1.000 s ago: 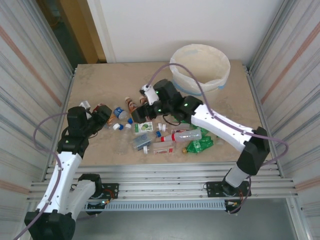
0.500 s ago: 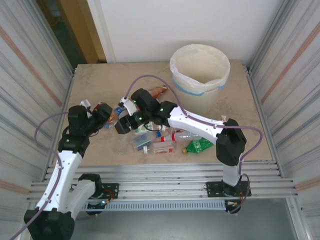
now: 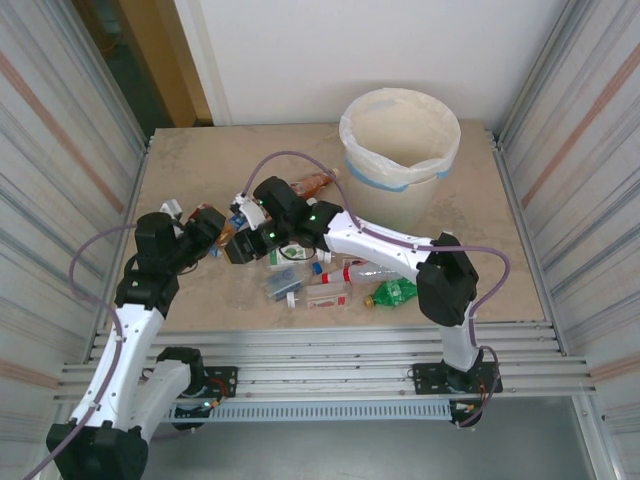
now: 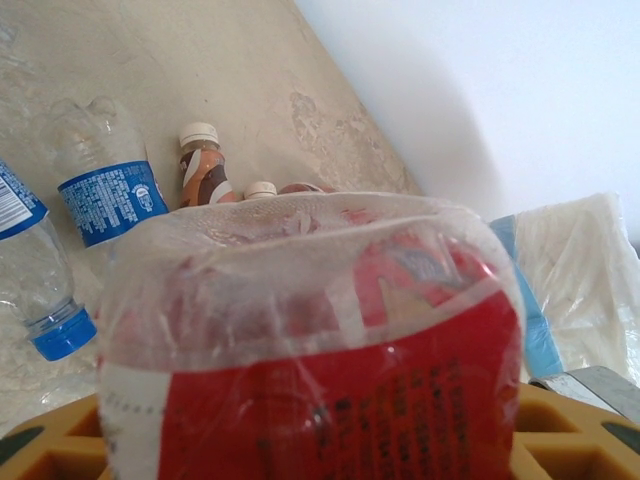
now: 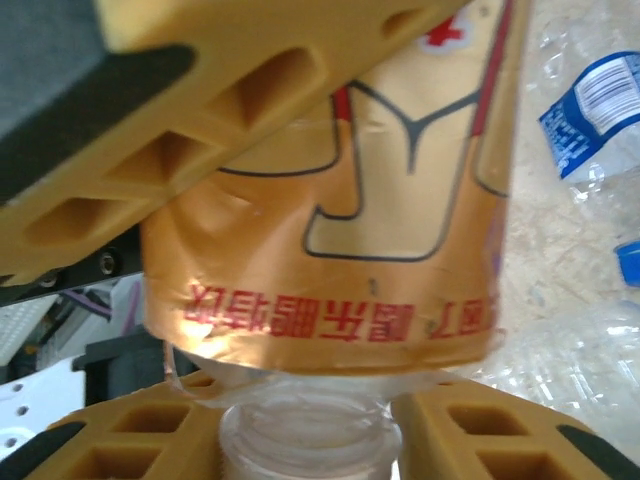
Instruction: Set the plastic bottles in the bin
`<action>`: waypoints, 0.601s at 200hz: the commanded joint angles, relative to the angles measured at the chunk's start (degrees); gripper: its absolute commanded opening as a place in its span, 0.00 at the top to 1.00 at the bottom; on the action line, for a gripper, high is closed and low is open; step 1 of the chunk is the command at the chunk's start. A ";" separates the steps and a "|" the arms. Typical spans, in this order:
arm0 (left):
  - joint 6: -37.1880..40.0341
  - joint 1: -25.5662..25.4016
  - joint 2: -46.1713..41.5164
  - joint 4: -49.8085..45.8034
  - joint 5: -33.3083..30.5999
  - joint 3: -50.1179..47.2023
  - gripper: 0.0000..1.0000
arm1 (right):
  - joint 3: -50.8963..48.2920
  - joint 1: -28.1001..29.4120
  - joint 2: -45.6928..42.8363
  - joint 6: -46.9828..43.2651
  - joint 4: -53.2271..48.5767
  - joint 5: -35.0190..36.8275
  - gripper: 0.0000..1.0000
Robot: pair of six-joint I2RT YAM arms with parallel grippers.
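A clear plastic bottle [image 3: 224, 237] with a red and gold label hangs between both grippers at the table's left. My left gripper [image 3: 207, 228] is shut on its body; its red label [image 4: 330, 350] bulges between the yellow fingers. My right gripper [image 3: 241, 246] is shut on the same bottle's open neck [image 5: 308, 440], with the gold label [image 5: 330, 200] just above its fingers. One left-gripper finger [image 5: 200, 100] presses the label from the upper left. The cream-white bin [image 3: 400, 180] with liner and blue band stands at the back right.
More bottles lie in a heap mid-table: a green one [image 3: 396, 292], a clear one with a red cap [image 3: 355, 272], a brown one [image 3: 315, 183]. A blue-labelled clear bottle [image 4: 100, 190] and a small brown bottle [image 4: 203, 165] lie beyond the left gripper. Metal walls flank the table.
My right arm swung left from above the heap to the left gripper, and its jaws closed on the neck of the bottle held there. The left arm stayed put.
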 commanded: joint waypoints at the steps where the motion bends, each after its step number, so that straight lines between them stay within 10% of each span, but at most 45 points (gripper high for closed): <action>1: -0.43 -0.37 -0.17 2.30 0.34 -0.24 0.48 | 1.49 -0.28 0.86 1.20 1.01 -0.73 0.70; 63: 2.52 -0.49 -1.27 3.36 1.42 -0.38 0.02 | -0.29 -0.76 -1.22 0.94 0.07 2.23 0.95; 120: 11.58 -0.49 -7.99 4.29 2.16 -0.63 0.01 | -0.73 -4.42 -5.31 -0.80 -5.72 8.19 1.00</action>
